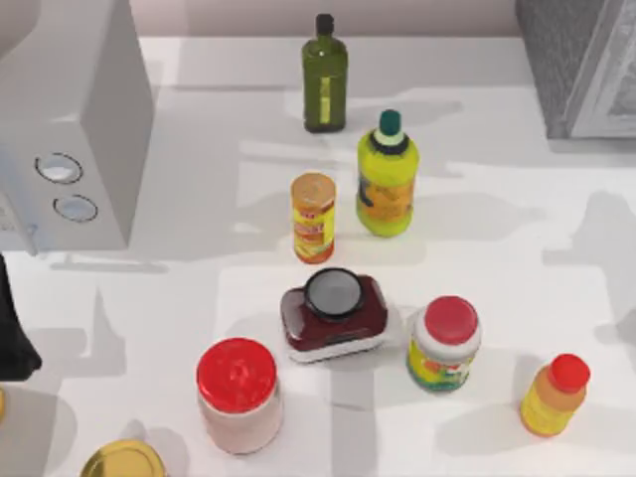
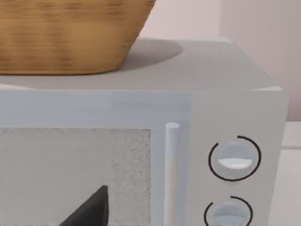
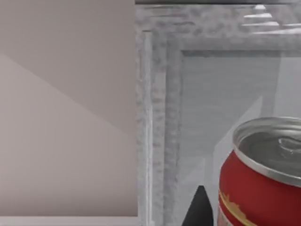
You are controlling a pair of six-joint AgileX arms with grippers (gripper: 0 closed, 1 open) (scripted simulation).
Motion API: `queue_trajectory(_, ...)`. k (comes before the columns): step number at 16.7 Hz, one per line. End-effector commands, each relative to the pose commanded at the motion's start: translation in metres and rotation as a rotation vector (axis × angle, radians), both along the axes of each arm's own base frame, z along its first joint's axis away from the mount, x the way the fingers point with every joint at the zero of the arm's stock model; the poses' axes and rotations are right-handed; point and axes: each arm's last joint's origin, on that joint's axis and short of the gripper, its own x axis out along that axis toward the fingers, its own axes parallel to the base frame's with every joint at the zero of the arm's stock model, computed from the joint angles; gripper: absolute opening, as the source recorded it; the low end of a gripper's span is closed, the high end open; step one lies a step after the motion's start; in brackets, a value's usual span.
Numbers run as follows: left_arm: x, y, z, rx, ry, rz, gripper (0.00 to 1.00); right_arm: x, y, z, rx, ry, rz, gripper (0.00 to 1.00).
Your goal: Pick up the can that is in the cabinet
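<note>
A red can (image 3: 263, 179) stands close before the right gripper (image 3: 200, 207), beside the cabinet (image 3: 160, 117) frame at frame centre; finger state cannot be told.

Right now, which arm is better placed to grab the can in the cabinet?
Right. Its wrist view shows the can close up against the cabinet frame, a fingertip beside it. The left arm sits at the table's left edge, its wrist view facing the microwave, far from the cabinet at top right.
</note>
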Motion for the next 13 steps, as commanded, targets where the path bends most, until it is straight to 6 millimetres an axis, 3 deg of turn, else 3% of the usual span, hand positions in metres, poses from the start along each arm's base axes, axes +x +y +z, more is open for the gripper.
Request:
queue_trajectory(8,0.000,0.000,0.000,0.000,0.000,0.000,1.00,-0.019,-0.012,-0.168,0.001,0.030,0.007,0.00)
queue_trajectory(10,0.000,0.000,0.000,0.000,0.000,0.000,1.00,-0.019,-0.013,-0.195,0.002,0.022,0.009,0.00)
queue_trajectory(13,0.000,0.000,0.000,0.000,0.000,0.000,1.00,-0.019,-0.014,-0.215,0.003,0.008,0.010,0.00)
